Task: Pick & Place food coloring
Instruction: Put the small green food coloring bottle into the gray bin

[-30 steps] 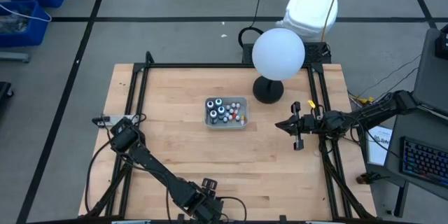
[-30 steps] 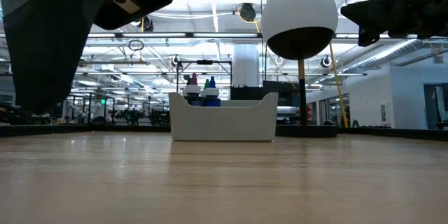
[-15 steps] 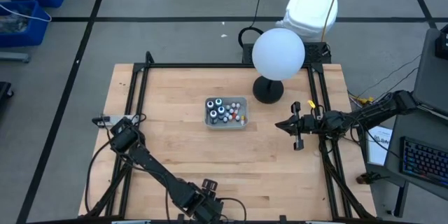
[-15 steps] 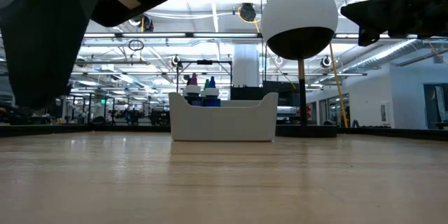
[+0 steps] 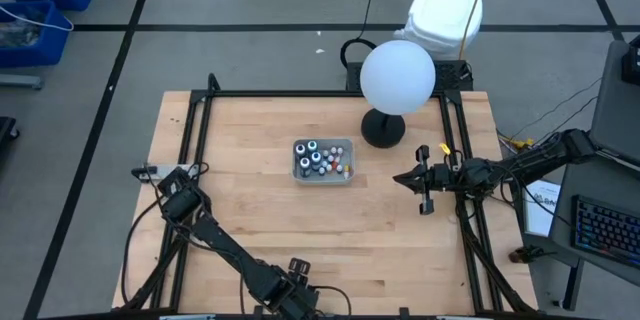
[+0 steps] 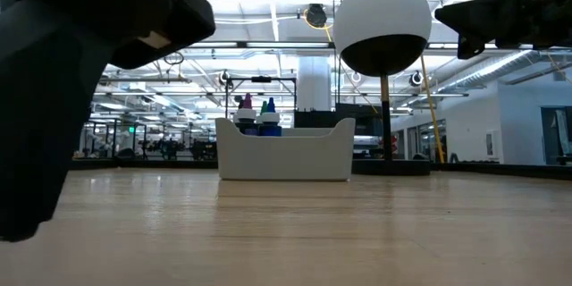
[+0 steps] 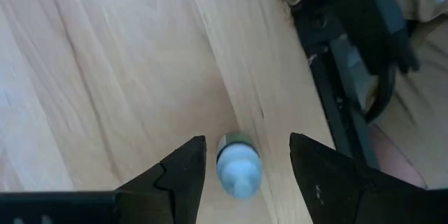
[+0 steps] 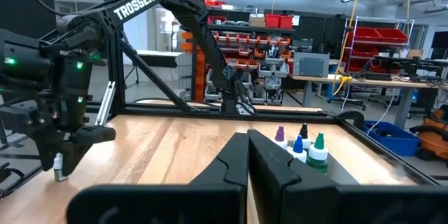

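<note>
One small food coloring bottle (image 7: 238, 165) with a white cap stands upright on the wood near the table's near edge. My left gripper (image 7: 246, 155) points down over it, open, with a finger on either side and a gap to each. The right wrist view shows the same bottle (image 8: 59, 167) under that gripper (image 8: 64, 147). The other food coloring bottles (image 5: 322, 158) stand in a grey tray (image 5: 347, 146) at the table's middle. My right gripper (image 5: 421, 182) waits shut above the table's right side.
A large white globe (image 5: 397, 77) on a black stand (image 5: 382, 130) rises behind the tray toward the far right. The black frame rail (image 7: 343, 77) runs close beside the lone bottle. Bare wood lies between the tray and the near edge.
My left gripper has sunk toward the table near its near edge, still open and without turning. The tray, the bottles and my right gripper have kept still.
</note>
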`<state>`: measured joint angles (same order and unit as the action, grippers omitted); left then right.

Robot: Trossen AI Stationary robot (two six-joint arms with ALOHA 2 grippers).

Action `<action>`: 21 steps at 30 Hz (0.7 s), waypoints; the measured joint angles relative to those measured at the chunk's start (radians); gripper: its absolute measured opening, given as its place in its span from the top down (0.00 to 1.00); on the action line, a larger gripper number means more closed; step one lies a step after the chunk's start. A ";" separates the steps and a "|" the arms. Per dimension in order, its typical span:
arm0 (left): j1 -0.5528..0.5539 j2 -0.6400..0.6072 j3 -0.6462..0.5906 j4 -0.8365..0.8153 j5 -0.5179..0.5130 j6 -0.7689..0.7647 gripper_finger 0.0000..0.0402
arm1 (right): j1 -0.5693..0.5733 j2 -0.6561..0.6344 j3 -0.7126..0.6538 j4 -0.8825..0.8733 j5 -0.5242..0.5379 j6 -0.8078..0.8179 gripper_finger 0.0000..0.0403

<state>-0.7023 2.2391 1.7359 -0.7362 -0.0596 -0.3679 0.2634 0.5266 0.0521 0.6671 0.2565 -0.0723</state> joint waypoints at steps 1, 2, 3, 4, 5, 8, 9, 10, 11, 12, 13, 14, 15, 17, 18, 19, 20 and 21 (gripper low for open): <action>0.002 0.000 0.000 0.002 -0.001 0.000 0.48 | 0.000 0.000 0.000 0.001 0.000 0.000 1.00; 0.004 0.000 0.000 0.001 0.001 0.000 0.48 | 0.000 0.000 0.000 0.002 0.000 0.000 1.00; 0.005 0.000 0.000 -0.001 0.007 0.001 0.48 | 0.000 0.000 0.000 0.002 0.000 0.000 1.00; 0.007 -0.001 0.000 -0.004 0.013 0.001 0.48 | 0.000 0.000 0.000 0.002 0.000 0.000 1.00; 0.007 -0.003 0.001 -0.010 0.016 0.000 0.48 | 0.000 0.000 0.000 0.002 0.000 0.000 1.00; 0.015 -0.008 0.011 -0.024 0.029 0.001 0.48 | 0.000 0.000 0.000 0.002 0.000 0.000 1.00; 0.017 -0.008 0.017 -0.031 0.033 0.001 0.48 | 0.000 0.000 0.000 0.002 0.000 0.000 1.00; 0.017 -0.007 0.025 -0.045 0.034 0.001 0.48 | 0.000 0.000 0.000 0.002 0.000 0.000 1.00; 0.017 -0.007 0.034 -0.057 0.033 0.001 0.48 | 0.000 0.000 0.000 0.002 0.000 0.000 1.00; 0.018 -0.008 0.040 -0.058 0.033 0.004 0.48 | 0.000 0.000 0.000 0.002 0.001 0.000 1.00; 0.018 -0.008 0.043 -0.053 0.033 0.006 0.48 | 0.000 0.000 0.000 0.002 0.001 0.000 1.00; 0.018 -0.009 0.043 -0.052 0.033 0.006 0.48 | 0.000 0.000 0.000 0.002 0.001 0.000 1.00; 0.018 -0.009 0.043 -0.054 0.033 0.007 0.48 | 0.000 0.000 0.000 0.002 0.001 0.000 1.00; 0.018 -0.009 0.043 -0.065 0.033 0.006 0.48 | 0.000 0.000 0.000 0.002 0.001 0.000 1.00; 0.018 -0.009 0.043 -0.071 0.033 0.006 0.48 | 0.000 0.000 0.000 0.002 0.001 0.000 1.00; 0.018 -0.009 0.043 -0.072 0.033 0.006 0.48 | 0.000 0.000 0.000 0.002 0.001 0.000 1.00; 0.018 -0.009 0.043 -0.074 0.033 0.006 0.48 | 0.000 0.000 0.000 0.002 0.001 0.000 1.00; 0.018 -0.009 0.043 -0.077 0.033 0.006 0.48 | 0.000 0.000 0.000 0.002 0.001 0.000 1.00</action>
<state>-0.6838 2.2303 1.7790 -0.8137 -0.0265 -0.3614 0.2638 0.5266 0.0517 0.6689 0.2573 -0.0723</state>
